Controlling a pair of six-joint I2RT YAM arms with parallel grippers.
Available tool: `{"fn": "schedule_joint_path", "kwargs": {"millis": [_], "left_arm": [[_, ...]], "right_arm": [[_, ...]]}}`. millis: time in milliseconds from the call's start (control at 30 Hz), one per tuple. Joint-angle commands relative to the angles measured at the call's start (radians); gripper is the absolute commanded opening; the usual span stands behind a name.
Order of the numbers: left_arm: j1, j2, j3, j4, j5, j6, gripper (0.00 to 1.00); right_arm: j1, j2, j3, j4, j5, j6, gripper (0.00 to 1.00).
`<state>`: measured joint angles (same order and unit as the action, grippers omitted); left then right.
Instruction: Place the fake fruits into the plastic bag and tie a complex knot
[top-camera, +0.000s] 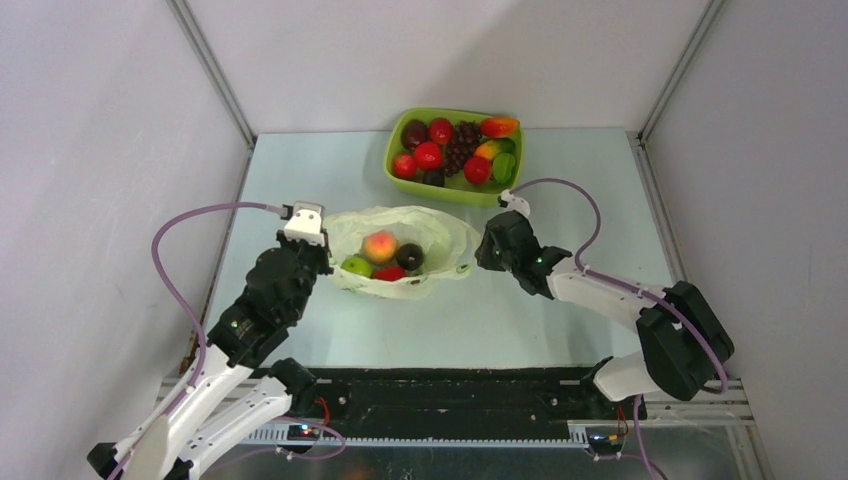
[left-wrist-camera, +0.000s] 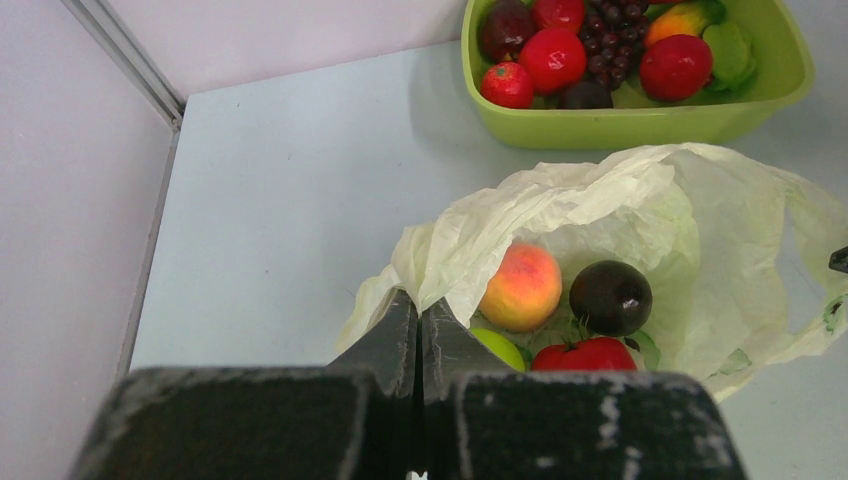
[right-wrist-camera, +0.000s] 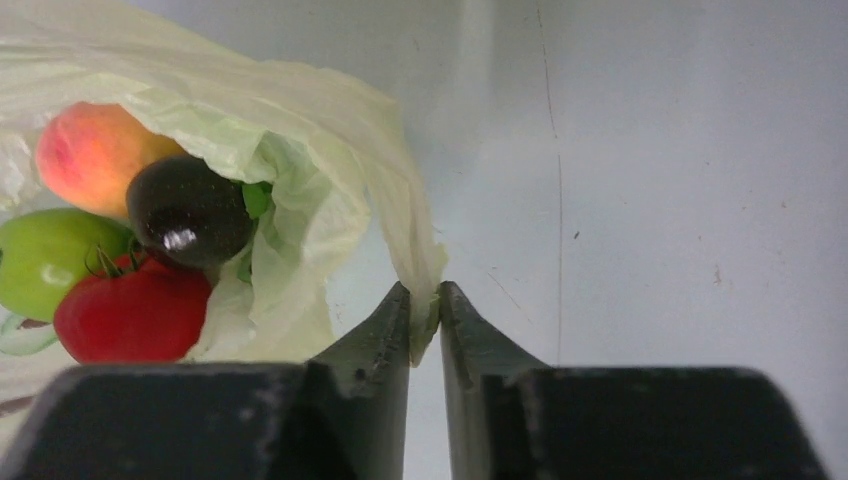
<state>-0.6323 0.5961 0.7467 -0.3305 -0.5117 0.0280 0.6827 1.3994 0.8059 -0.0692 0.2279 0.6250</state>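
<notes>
Centre frame: plastic bag (top-camera: 445, 240), thin, limp, slippery film. Closed left gripper (left-wrist-camera: 418, 305) pinches its left rim; right gripper (right-wrist-camera: 425, 300), jaws nearly together, nips right rim. Best hold: bunched rim.

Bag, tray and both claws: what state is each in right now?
plastic bag, open, untied, four fruits inside.
left gripper, shut on the bag's left edge.
right gripper, closing on the bag's right edge.
green tray, holds other fruits.

white arms (top-camera: 590, 290), black joints (top-camera: 275, 290), purple cables (top-camera: 240, 205), black L claw (left-wrist-camera: 418, 310), R claw (right-wrist-camera: 425, 300)
</notes>
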Motion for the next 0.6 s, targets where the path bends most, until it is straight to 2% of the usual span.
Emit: {"fn": "schedule_joint_path", "kwargs": {"millis": [0,33,133,267,367,567], "left_arm": [[0.004,0.018,0.016,0.037,0.002,0.009,0.00],[0.003,0.023,0.033,0.038,0.009,0.010,0.00],[0.003,0.057,0.140,-0.021,0.027,-0.017,0.00],[0.003,0.126,0.392,-0.140,0.152,-0.099,0.00],[0.003,0.175,0.534,-0.188,0.279,-0.159,0.00],[0.003,0.227,0.556,-0.177,0.426,-0.185,0.00]], "right_arm": [[-0.012,0.005,0.122,-0.005,-0.016,-0.096,0.07],[-0.013,-0.006,0.184,-0.032,-0.017,-0.140,0.00],[-0.005,-0.098,0.340,-0.166,-0.014,-0.238,0.00],[0.048,-0.225,0.566,-0.256,0.005,-0.391,0.00],[0.075,-0.284,0.622,-0.283,0.012,-0.437,0.00],[0.076,-0.325,0.602,-0.331,0.069,-0.455,0.00]]}}
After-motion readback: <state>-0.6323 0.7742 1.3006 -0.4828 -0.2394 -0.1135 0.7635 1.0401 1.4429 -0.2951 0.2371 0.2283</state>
